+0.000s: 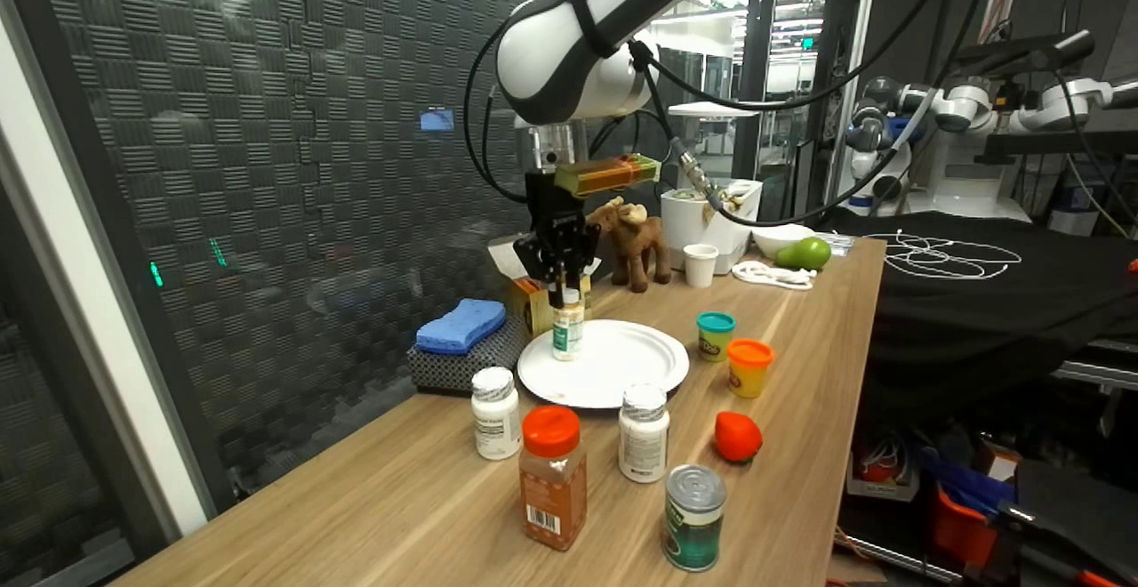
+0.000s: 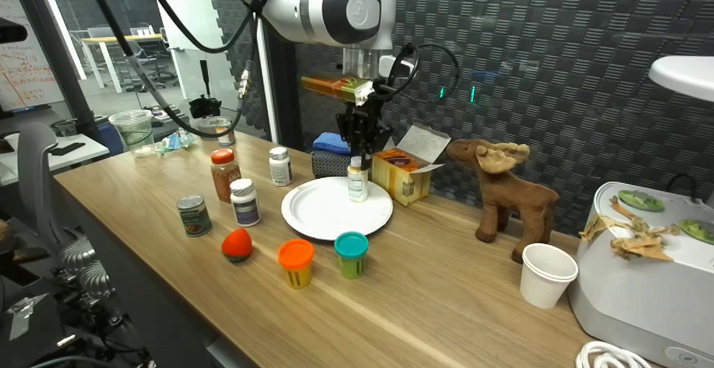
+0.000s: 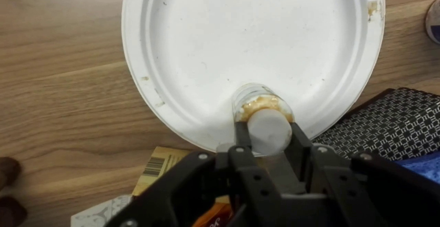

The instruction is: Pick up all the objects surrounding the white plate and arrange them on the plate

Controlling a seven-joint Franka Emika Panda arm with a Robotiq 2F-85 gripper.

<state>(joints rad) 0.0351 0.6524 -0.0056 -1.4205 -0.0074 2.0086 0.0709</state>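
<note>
A small clear bottle with a white cap (image 3: 270,130) is upright near the rim of the round white plate (image 3: 247,41). Its base appears to rest on the plate; exact contact is hard to tell. My gripper (image 1: 560,292) comes down from above, opening around this bottle (image 1: 568,335), one finger on each side of the cap. Around the plate stand two white pill bottles (image 1: 496,418) (image 1: 643,442), a red-lidded spice jar (image 1: 553,491), a green can (image 1: 693,525), an orange-red round piece (image 2: 237,243), an orange-lidded tub (image 2: 297,265) and a teal-lidded tub (image 2: 351,256).
An opened yellow-and-white carton (image 2: 401,181) sits right behind the plate, close to my gripper. Beside it is a patterned box (image 1: 476,356) with a blue sponge (image 1: 460,325) on top. Farther along are a plush moose (image 2: 507,189), a paper cup (image 2: 546,276) and a white appliance (image 2: 641,290).
</note>
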